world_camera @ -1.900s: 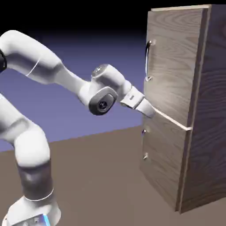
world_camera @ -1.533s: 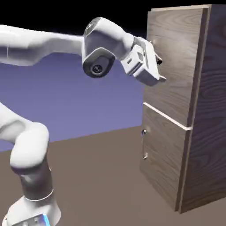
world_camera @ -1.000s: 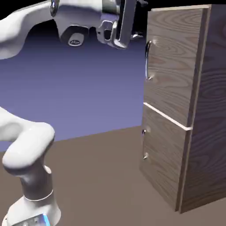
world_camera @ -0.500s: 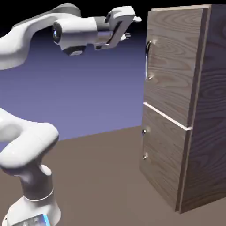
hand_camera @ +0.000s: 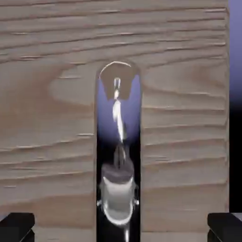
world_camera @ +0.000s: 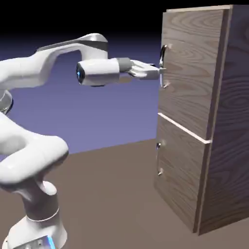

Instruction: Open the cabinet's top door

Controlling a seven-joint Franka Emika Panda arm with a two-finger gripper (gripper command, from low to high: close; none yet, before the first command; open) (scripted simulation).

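the gripper (hand_camera: pixel 121 228) points level at the top door (world_camera: pixel 192 68), fingers spread wide. the long handle (hand_camera: pixel 119 151) runs between them, the shut door just beyond; the lower door (world_camera: pixel 180 165) sits below.

Cabinet doors: no readable lettering or numbers
Robot arm: no readable label or brand
Door handle: no readable signs

White, rounded arm segments (world_camera: pixel 34 163) with grey bands and small blue lights.

Brown tabletop (world_camera: pixel 112 194) beneath the wood-grain cabinet (world_camera: pixel 189 121) and robot base (world_camera: pixel 36 233).
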